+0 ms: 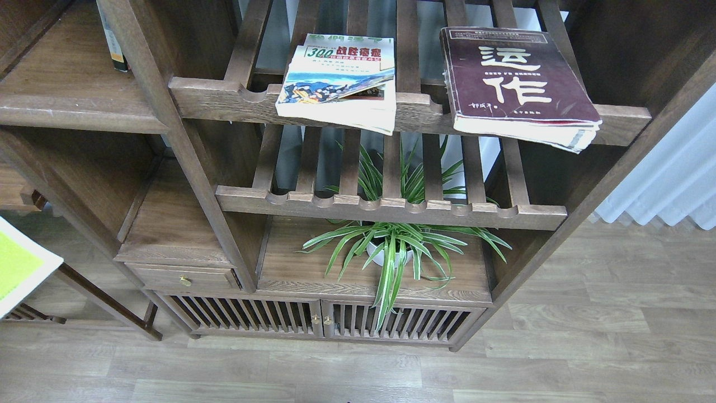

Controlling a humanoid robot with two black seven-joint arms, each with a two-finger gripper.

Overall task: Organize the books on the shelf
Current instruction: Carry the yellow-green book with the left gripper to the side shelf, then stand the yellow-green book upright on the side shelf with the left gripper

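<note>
A white book with a green "300" and a blue landscape (338, 81) lies flat on the upper slatted rack, overhanging its front rail. To its right a thick worn maroon book with big white characters (517, 84) lies flat on the same rack, its corner past the rail. Only a corner of the yellow-green book (19, 268) shows at the left edge, raised above the floor. The solid flat shelf board (61, 84) is at the upper left. Neither gripper shows in the head view.
A book spine (114, 47) stands at the back of the solid shelf. A spider plant in a white pot (391, 249) sits on the lower board under the second slatted rack (391, 210). A small drawer (182, 277) and slatted doors (319, 322) are below. Wood floor in front.
</note>
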